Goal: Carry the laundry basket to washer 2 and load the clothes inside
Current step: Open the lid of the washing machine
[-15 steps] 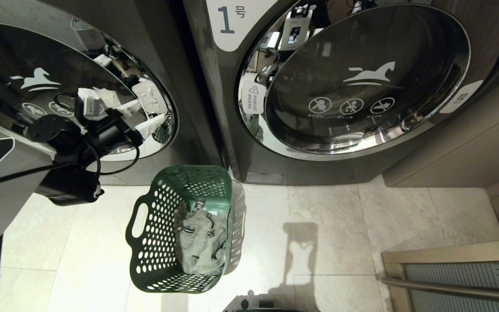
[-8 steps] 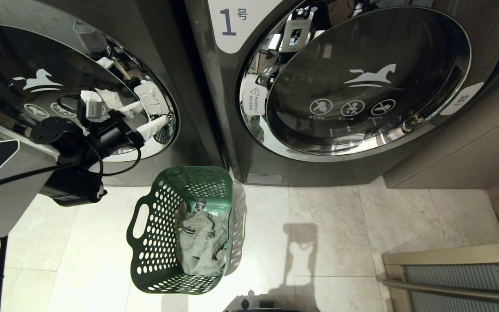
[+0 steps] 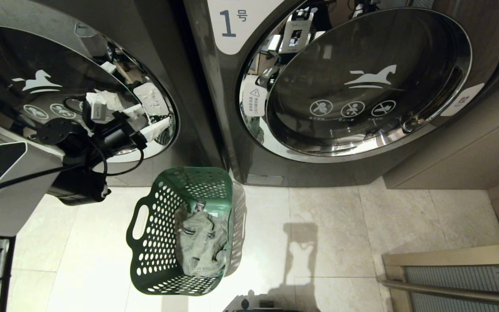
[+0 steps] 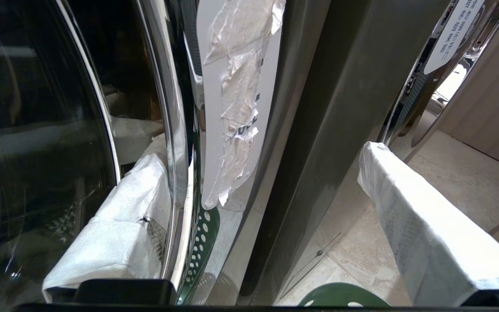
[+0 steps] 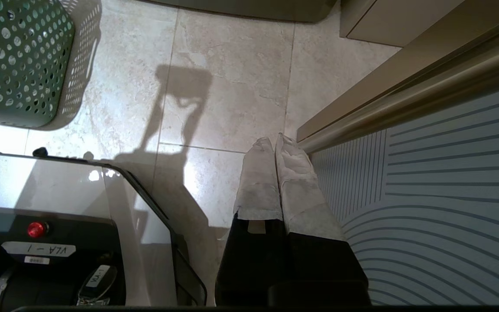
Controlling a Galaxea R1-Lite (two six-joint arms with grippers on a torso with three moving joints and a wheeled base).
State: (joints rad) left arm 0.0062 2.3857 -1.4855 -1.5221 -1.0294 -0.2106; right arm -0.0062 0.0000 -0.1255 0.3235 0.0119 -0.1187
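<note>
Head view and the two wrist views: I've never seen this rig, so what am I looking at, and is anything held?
A two-armed robot faces front-load washers. The head camera looks down: the laundry basket stands on the floor tiles with the clothes inside, below the left washer and washer 1. The left gripper is open and empty at the left washer's door edge; its wrist camera shows white-wrapped fingers astride that edge. The right gripper hangs shut over the floor, holding nothing.
</note>
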